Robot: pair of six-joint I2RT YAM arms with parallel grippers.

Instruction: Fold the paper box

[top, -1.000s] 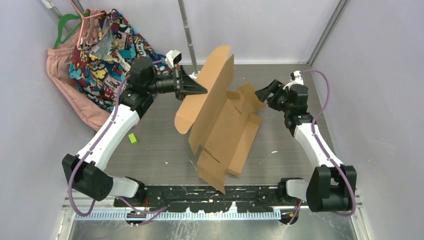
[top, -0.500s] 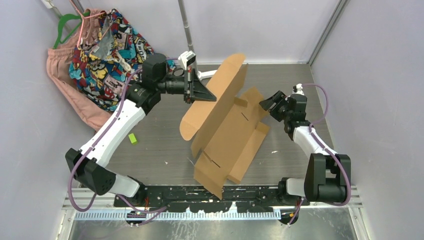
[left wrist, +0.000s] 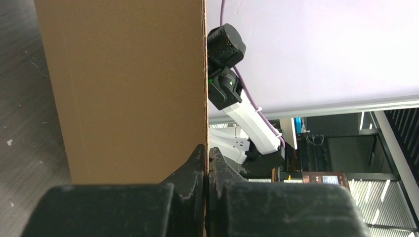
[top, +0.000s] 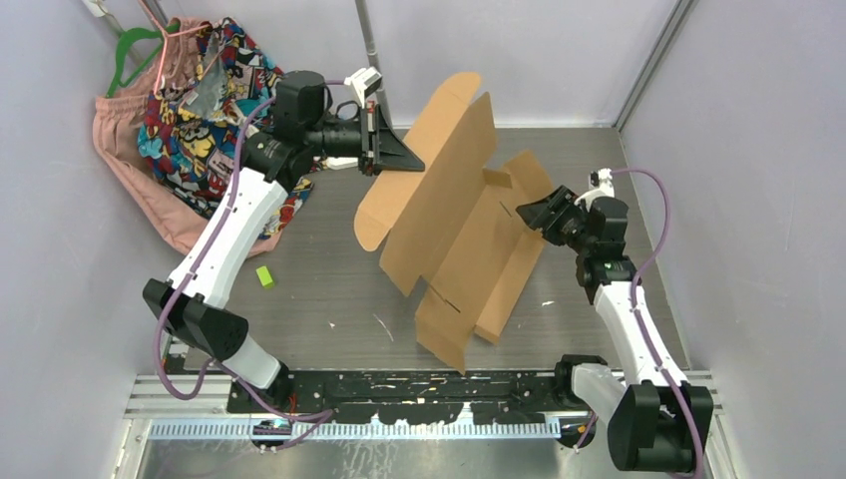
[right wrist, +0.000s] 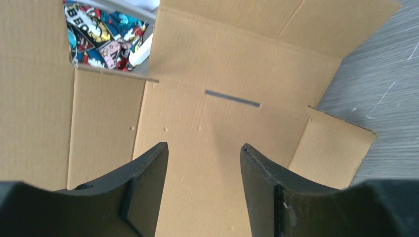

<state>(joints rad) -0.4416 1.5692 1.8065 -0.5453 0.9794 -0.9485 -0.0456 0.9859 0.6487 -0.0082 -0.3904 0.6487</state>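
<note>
The paper box (top: 464, 239) is a brown die-cut cardboard sheet. One long panel is raised steeply off the table while the rest slopes down toward the near edge. My left gripper (top: 407, 160) is shut on the edge of that raised panel. In the left wrist view the fingers (left wrist: 197, 160) pinch the thin cardboard edge (left wrist: 123, 89). My right gripper (top: 534, 212) is at the sheet's right side. It stands open (right wrist: 202, 148) over the inner face of the cardboard (right wrist: 222, 64), close to a narrow slot (right wrist: 232, 98), with nothing between its fingers.
A colourful printed garment (top: 200, 110) and a pink one (top: 125, 130) hang at the back left. A small green block (top: 264, 276) lies on the table left of the sheet. A metal pole (top: 374, 60) stands at the back. Walls close in on both sides.
My left gripper has barely moved the pinched panel, and the sheet stands much as before. My right gripper has moved in over the sheet's right side, its jaws narrowing.
</note>
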